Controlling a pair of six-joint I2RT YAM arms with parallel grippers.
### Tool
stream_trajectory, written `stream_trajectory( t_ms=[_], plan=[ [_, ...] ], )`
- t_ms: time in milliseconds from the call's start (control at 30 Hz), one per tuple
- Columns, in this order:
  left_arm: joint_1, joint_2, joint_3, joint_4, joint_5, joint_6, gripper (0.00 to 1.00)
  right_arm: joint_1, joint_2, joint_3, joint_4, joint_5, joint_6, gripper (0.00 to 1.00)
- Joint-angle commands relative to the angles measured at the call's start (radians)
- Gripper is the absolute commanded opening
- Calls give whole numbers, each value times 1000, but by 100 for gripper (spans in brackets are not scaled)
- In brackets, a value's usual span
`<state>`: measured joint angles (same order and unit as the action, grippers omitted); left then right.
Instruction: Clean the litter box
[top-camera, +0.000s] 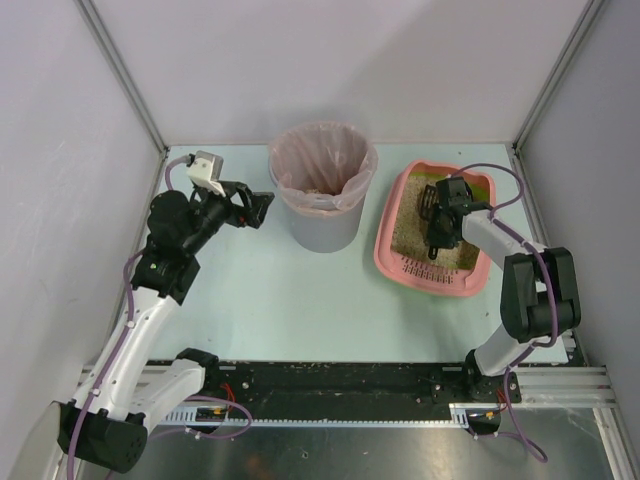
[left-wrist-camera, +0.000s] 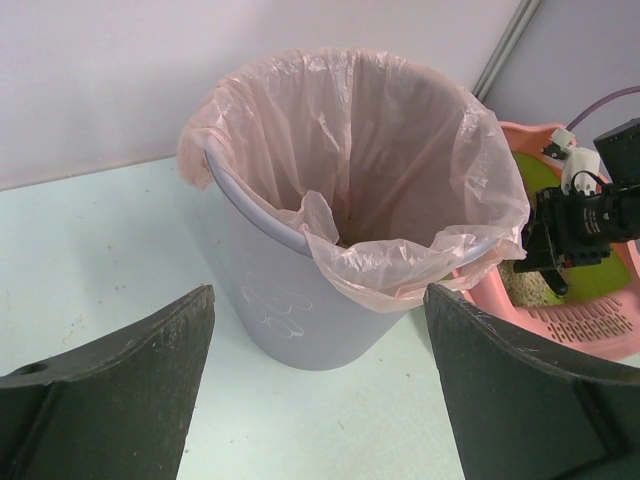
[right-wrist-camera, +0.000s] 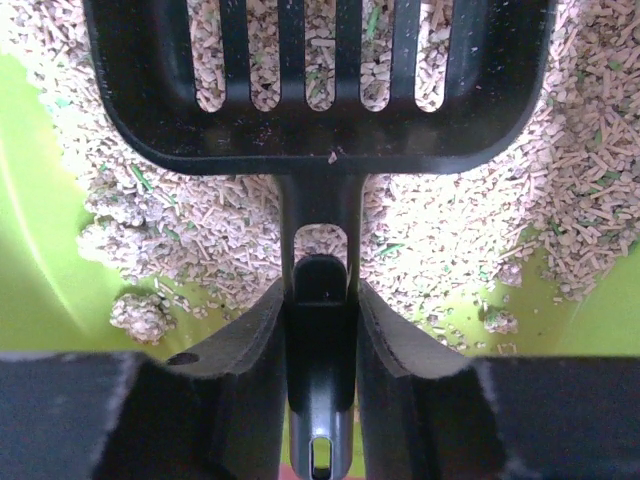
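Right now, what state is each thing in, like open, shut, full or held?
litter box: granules inside, some green floor bare.
scoop: held by its handle, head over the granules.
bin: upright, no lid, pink bag lining it.
left tool: open, empty, facing the bin.
right tool: shut on the scoop.

pink litter box (top-camera: 432, 272) lies flat, beige granules inside.

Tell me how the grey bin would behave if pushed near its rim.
The bin stands tall on a narrower base, with little visible inside, so it probably slides or tips easily. The thin, crinkled bag draped over its rim would likely slip and bunch rather than give a firm hold.
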<state>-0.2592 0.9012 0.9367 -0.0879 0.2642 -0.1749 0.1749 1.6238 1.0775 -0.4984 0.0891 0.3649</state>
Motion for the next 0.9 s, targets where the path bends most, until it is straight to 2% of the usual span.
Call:
stream_trajectory(
  t_ms=[0, 200, 500, 567, 600, 867],
  plan=[
    [9, -15, -4, 34, -6, 8, 90, -2, 15, 12, 31, 26, -10, 39],
    [11, -18, -4, 36, -6, 8, 90, 5, -11, 4, 49, 34, -20, 51],
    [12, -27, -10, 36, -46, 2, 92, 24, -120, -42, 110, 67, -53, 57],
    [12, -39, -16, 36, -83, -11, 95, 26, -189, -94, 175, 66, -63, 59],
    [12, -48, -18, 36, -106, -11, 100, 25, -212, -112, 198, 63, -72, 62],
    [12, -77, -18, 54, -112, -23, 100, 9, -496, -246, 360, 75, -133, 64]
  ],
)
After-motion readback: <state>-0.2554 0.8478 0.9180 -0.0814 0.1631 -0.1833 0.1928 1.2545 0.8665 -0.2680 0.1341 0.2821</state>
